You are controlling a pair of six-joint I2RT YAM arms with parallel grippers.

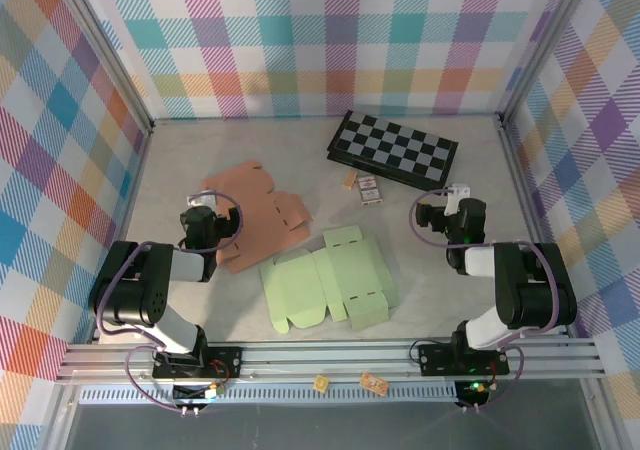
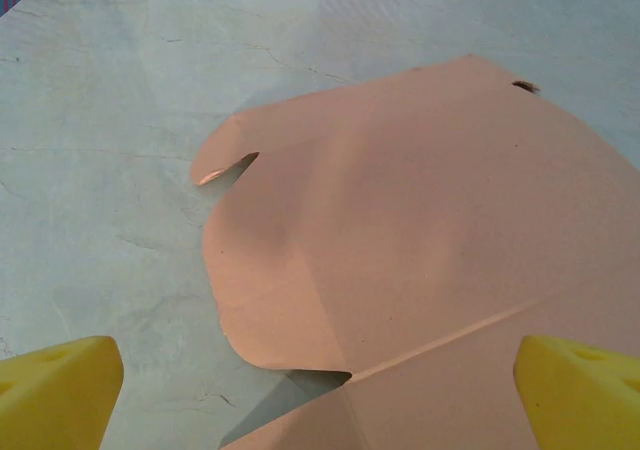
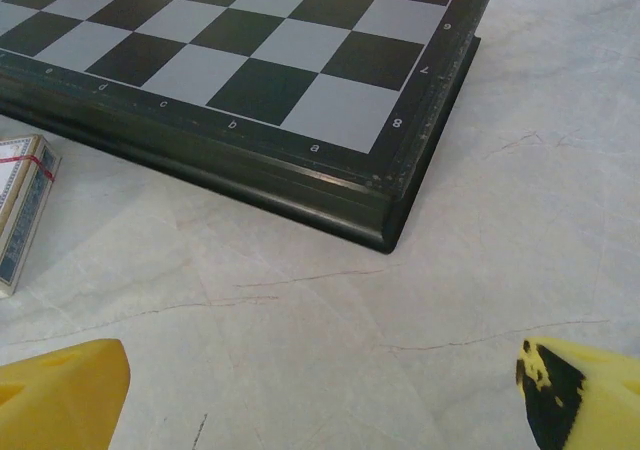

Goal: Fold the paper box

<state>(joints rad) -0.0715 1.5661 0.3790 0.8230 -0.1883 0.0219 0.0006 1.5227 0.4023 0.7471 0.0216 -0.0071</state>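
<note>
My left pincer (image 2: pixel 320 390) hangs spread wide over the flat pink box (image 1: pixel 262 213), left of the green one (image 1: pixel 330 282), poised to catch a flap, while my right pincer (image 3: pixel 320 390), also spread, idles by the chessboard (image 3: pixel 250 60).

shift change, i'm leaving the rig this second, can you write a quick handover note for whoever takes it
Left gripper: open, empty, hovering over a flap of the orange box blank.
Right gripper: open, empty, over bare table by a corner of the chessboard, with a card pack at its left.
Things: the orange blank lies flat on the left side; a green box blank lies flat mid-table beside it.
Done: no fold shows on either blank.
Left: all the folding, probably starting with the orange blank under the left gripper.
</note>
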